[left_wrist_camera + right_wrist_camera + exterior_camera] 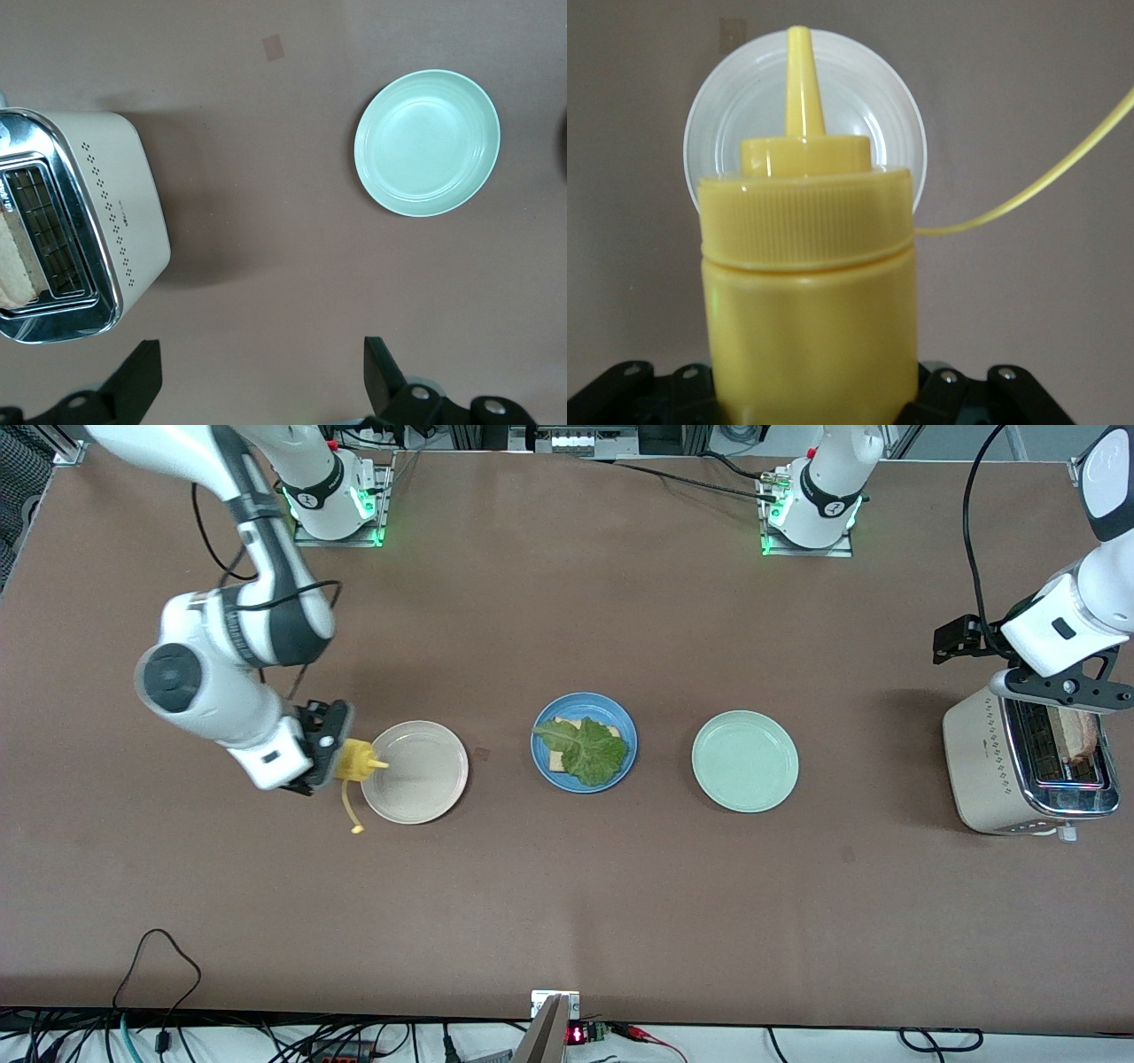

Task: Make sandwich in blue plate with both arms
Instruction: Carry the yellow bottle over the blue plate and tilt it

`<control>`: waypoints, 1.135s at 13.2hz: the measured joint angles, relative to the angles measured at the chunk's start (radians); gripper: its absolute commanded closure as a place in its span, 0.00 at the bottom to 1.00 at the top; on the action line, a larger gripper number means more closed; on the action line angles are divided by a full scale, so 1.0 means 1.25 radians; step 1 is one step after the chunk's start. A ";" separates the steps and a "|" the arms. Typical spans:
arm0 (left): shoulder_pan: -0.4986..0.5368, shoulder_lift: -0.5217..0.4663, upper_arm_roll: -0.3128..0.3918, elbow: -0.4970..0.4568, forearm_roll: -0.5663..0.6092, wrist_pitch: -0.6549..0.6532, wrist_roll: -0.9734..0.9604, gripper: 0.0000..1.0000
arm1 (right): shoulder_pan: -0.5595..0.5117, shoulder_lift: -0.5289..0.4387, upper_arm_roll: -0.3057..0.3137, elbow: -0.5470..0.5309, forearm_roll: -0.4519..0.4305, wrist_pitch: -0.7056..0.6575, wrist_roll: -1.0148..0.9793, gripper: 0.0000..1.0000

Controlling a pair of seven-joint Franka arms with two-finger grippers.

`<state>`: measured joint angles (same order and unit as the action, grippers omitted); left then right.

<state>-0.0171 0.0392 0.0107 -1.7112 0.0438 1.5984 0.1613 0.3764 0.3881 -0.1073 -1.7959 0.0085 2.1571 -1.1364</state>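
The blue plate (pixel 620 726) sits mid-table and holds a bread slice (pixel 556 759) with a green lettuce leaf (pixel 586 749) lying on it. Another bread slice (pixel 1079 735) (pixel 14 258) stands in a slot of the toaster (pixel 983 766) (pixel 128 221). My left gripper (pixel 1063 689) (pixel 261 356) hangs open over the toaster with nothing between its fingers. My right gripper (pixel 330 755) (pixel 815 403) is shut on a yellow squeeze bottle (pixel 357 762) (pixel 811 292). The bottle is tipped on its side, its nozzle over the rim of the beige plate (pixel 416 779) (pixel 864 97).
A pale mint-green plate (pixel 745 761) (pixel 428 142) lies between the blue plate and the toaster. The bottle's yellow cap strap (pixel 351 812) (pixel 1028 199) dangles beside the beige plate. Wide bare tabletop lies nearer the front camera.
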 measured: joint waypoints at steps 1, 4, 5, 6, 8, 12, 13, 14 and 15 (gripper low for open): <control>0.000 0.001 0.000 0.000 0.000 0.001 0.000 0.00 | 0.037 0.017 0.000 0.015 -0.038 0.000 0.024 1.00; 0.000 0.005 0.000 0.000 0.000 0.007 0.000 0.00 | 0.130 0.089 -0.001 0.067 -0.101 0.002 0.062 1.00; 0.000 0.007 0.000 0.000 0.000 0.011 0.000 0.00 | 0.157 0.117 -0.003 0.092 -0.109 0.003 0.064 1.00; 0.000 0.009 0.000 0.000 0.000 0.013 0.000 0.00 | 0.181 0.146 -0.008 0.121 -0.114 0.004 0.066 1.00; 0.001 0.010 0.000 0.000 0.000 0.019 0.000 0.00 | 0.224 0.197 -0.029 0.174 -0.118 0.003 0.066 1.00; 0.004 0.015 0.000 0.000 0.000 0.022 0.000 0.00 | 0.324 0.287 -0.094 0.271 -0.119 -0.035 0.101 1.00; 0.006 0.017 0.000 0.000 0.000 0.022 0.000 0.00 | 0.343 0.301 -0.104 0.282 -0.119 -0.040 0.110 1.00; 0.009 0.019 0.000 0.000 0.000 0.023 0.000 0.00 | 0.358 0.313 -0.111 0.288 -0.119 -0.041 0.115 1.00; 0.011 0.020 0.001 0.000 0.000 0.023 0.000 0.00 | 0.369 0.320 -0.116 0.291 -0.119 -0.042 0.117 1.00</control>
<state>-0.0032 0.0637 0.0113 -1.7112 0.0439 1.6272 0.1614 0.8383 0.7878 -0.2523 -1.4326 -0.1409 2.1052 -0.9903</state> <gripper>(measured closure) 0.000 0.546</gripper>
